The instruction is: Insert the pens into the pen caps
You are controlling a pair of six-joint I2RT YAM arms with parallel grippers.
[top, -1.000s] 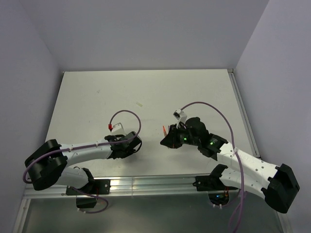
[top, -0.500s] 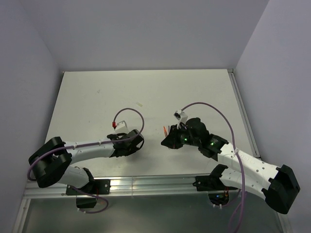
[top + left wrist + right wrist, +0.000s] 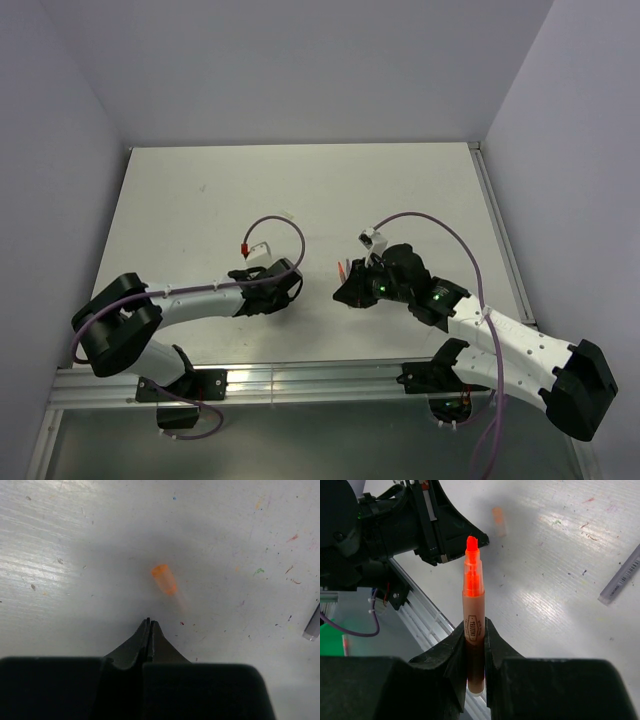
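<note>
Right wrist view: an orange-red pen (image 3: 472,605) stood clamped between the two black fingers of the right gripper (image 3: 474,630), which pinched its barrel low down. The pen's bottom end showed in the gap between the fingers, and the small print on its barrel was too fine to read. Beyond its tip, an orange cap (image 3: 498,520) lay on the white table (image 3: 560,540) as a blurred smudge, and which end was open could not be told. In the left wrist view the same cap (image 3: 164,579) lay apart from, and just ahead of, the left gripper (image 3: 150,625), whose fingertips were pressed together on nothing; the cap's lower end faded into blur. A grey pen (image 3: 620,577) lay flat to the right, cut off by the frame edge in both wrist views. From the top camera the cap could not be made out, and the held pen (image 3: 343,268) showed only as a thin orange sliver. Compared with a second before, the left gripper (image 3: 285,285) had pushed further right, toward the right gripper (image 3: 350,290), which had barely moved. The pen's long axis ran straight up the right wrist view, its felt tip pointing away from the fingers toward the left gripper. The cap's long axis slanted from upper left to lower right in the left wrist view.
</note>
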